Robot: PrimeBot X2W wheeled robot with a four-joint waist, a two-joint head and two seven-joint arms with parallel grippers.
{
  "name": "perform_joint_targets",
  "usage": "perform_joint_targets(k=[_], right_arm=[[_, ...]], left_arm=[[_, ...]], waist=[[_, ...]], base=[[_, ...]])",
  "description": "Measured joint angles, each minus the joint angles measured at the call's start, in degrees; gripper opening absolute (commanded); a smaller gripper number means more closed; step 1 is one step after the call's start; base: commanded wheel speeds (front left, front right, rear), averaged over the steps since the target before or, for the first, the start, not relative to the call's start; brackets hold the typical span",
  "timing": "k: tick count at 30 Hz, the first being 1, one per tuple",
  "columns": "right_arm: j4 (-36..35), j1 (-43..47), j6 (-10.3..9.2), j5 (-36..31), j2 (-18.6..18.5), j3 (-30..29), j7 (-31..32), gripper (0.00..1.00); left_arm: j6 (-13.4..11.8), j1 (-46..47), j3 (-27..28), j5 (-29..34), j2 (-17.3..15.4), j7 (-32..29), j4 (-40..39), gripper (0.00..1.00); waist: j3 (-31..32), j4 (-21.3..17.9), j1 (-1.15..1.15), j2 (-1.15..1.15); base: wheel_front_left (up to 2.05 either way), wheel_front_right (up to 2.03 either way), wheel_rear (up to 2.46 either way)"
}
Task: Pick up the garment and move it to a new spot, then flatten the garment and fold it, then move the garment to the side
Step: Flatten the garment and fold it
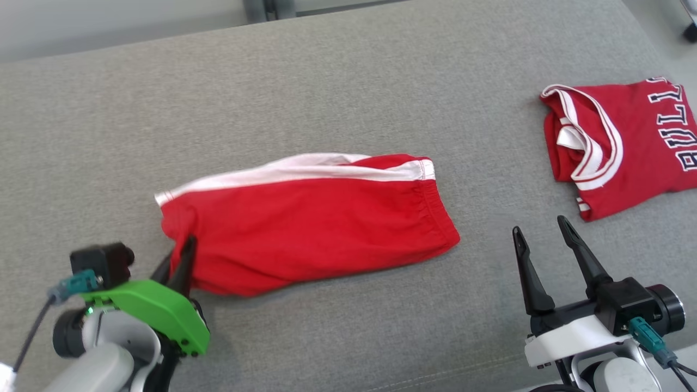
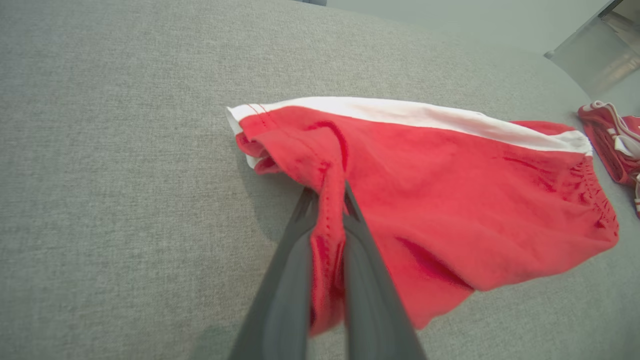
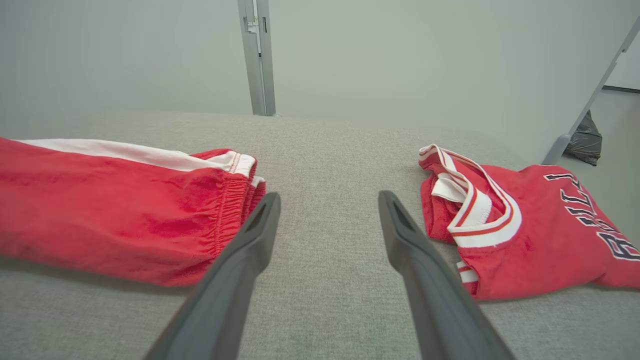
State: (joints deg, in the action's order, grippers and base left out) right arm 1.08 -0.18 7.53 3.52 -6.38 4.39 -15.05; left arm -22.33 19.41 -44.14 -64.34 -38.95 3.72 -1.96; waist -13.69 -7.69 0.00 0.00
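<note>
The garment, a pair of red shorts [image 1: 310, 218] with a white side stripe, lies folded lengthwise on the grey cloth surface [image 1: 326, 81], waistband to the right. My left gripper [image 1: 182, 250] is shut on a bunched bit of its hem at the lower left corner. In the left wrist view the red cloth [image 2: 450, 200] runs down between the two closed fingers of that gripper [image 2: 327, 192]. My right gripper [image 1: 539, 231] stands open above the surface, right of the waistband, touching nothing. In the right wrist view it [image 3: 327, 200] has the shorts [image 3: 115, 210] to its left.
A folded red jersey [image 1: 621, 147] with white trim and dark letters lies at the far right, beside the right gripper [image 3: 525, 235]. A metal post [image 3: 257, 55] and a pale wall stand behind the surface. Bare grey surface spreads to the left and back.
</note>
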Motion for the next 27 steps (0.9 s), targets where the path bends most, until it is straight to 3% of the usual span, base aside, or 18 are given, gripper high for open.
perform_joint_targets(k=[6,8,9,12,17,23,27], right_arm=[[0.8,0.0,0.00,0.2,-0.7,0.9,0.0,1.00],[1.1,0.0,0.00,0.3,-0.8,1.1,0.0,1.00],[1.1,0.0,0.00,0.3,-0.8,1.2,0.0,1.00],[1.3,0.0,0.00,0.4,-1.2,1.3,0.0,1.00],[1.6,0.4,0.00,0.5,-1.5,1.2,0.0,1.00],[0.1,0.5,0.00,0.7,-1.5,-0.6,0.0,1.00],[-0.4,-0.2,0.00,0.7,-1.6,-1.7,0.0,1.00]], left_arm=[[0.8,-2.8,-1.3,-0.8,1.3,0.8,2.1,0.02],[2.0,-3.1,-1.7,-0.9,2.4,1.5,4.1,0.48],[2.7,-3.2,-1.9,-0.8,2.8,2.0,5.1,1.00],[3.9,-3.3,-2.5,0.6,3.8,4.6,7.8,1.00],[3.1,-4.2,-0.8,5.3,4.5,10.4,10.0,1.00],[2.1,-9.0,9.5,20.3,5.4,11.3,4.2,1.00],[4.6,-15.4,16.8,27.0,8.2,11.2,0.0,1.00]], waist=[[1.5,2.1,0.00,0.00],[2.0,2.5,0.00,0.00],[2.1,2.7,0.00,0.00],[2.5,2.9,0.00,0.00],[3.3,2.7,0.00,0.00],[4.0,3.4,0.00,0.00],[4.4,4.6,0.00,0.00]], base=[[0.00,0.00,0.00],[0.00,0.00,0.00],[0.00,0.00,0.00],[0.00,0.00,0.00],[0.00,0.00,0.00],[0.00,0.00,0.00],[0.00,0.00,0.00]])
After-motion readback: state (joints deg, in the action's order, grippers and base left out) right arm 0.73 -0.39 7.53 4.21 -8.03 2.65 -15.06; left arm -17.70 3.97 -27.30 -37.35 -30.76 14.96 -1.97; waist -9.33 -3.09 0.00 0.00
